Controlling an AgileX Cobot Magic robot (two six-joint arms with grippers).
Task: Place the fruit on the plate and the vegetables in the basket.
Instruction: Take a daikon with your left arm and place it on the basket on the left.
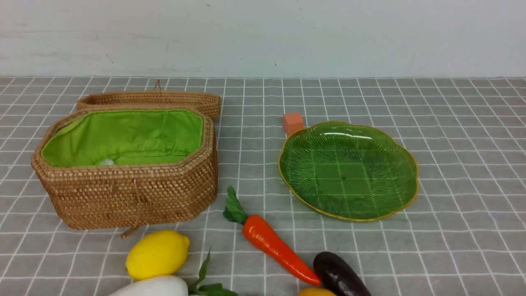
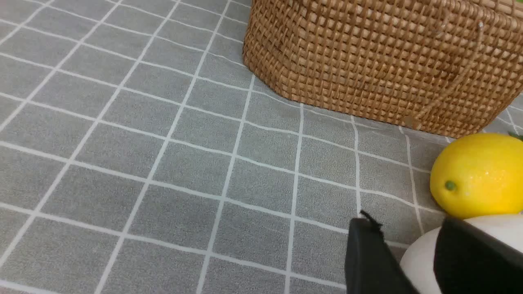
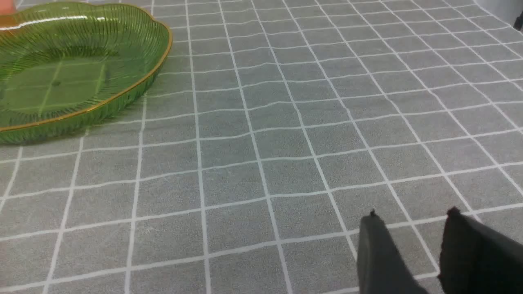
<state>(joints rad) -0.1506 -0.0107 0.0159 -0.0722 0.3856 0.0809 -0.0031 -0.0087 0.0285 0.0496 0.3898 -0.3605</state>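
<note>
Nothing's sorted yet; the plate (image 1: 407, 164) is bare and the basket (image 1: 131, 197) sits open, ready for drops; lemon (image 1: 157, 254), carrot (image 1: 275, 246), eggplant (image 1: 341, 275) and radish (image 2: 421, 253) crowd the desk's (image 1: 452, 246) near edge. Left fingers (image 2: 367, 261) sit apart right at the radish, probably lining up a grab; right fingers (image 3: 380, 257) apart over the desk, holding nothing.

The left gripper (image 2: 404, 223) hung low and tilted downward, its black jaws standing a little apart. The right gripper (image 3: 412, 213) sat just as low, its jaws parted about the same.
</note>
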